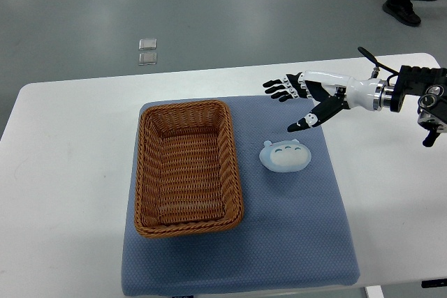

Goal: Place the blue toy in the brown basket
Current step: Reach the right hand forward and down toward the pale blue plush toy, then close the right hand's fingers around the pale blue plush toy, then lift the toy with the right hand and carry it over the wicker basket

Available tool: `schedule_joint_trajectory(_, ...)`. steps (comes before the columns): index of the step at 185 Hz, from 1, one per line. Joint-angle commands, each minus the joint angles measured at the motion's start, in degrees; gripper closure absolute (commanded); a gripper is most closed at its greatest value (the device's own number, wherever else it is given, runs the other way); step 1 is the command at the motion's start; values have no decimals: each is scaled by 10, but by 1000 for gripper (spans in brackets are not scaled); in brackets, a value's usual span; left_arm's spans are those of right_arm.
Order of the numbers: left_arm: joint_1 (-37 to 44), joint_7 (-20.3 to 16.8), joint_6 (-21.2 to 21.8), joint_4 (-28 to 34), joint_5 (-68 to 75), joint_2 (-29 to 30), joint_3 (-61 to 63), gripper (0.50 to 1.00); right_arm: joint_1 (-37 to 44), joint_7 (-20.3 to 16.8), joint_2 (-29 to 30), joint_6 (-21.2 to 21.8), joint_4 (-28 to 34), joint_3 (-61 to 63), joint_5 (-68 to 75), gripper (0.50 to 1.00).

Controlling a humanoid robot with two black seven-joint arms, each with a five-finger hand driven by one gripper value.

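while right hand [302,99] hovers fingers spread, empty, blue toy [285,155] lies just below it.

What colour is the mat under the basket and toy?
The mat is a soft greyish blue, seen clearly in the top view.

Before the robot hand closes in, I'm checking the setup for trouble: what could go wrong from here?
1. The right robot hand is open above and beyond the toy, not over it; a poorly centred grasp could let the smooth, rounded toy slip out.
2. The basket wall stands just left of the toy; carrying it low could catch the rim.
3. A missed grasp might nudge the toy along the mat.
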Motion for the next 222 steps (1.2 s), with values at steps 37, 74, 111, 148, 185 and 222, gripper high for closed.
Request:
schedule_joint_trajectory(37,0,0,0,0,0,0,0,500,1,9,-5,-4,59,-5,-138,593)
schedule_joint_trajectory(74,0,0,0,0,0,0,0,500,-8,15,-1,-61,68,-30,-205,593)
schedule_joint_trajectory(111,0,0,0,0,0,0,0,500,-32,40,-9,-144,82,-76,-219,593)
schedule_joint_trajectory(148,0,0,0,0,0,0,0,500,-63,41,-8,-179,89,-79,-229,593)
schedule_joint_trajectory(185,0,0,0,0,0,0,0,500,-86,40,-3,-226,84,-79,-237,597)
schedule_joint_trajectory(222,0,0,0,0,0,0,0,500,-94,36,-3,-280,77,-88,-237,715)
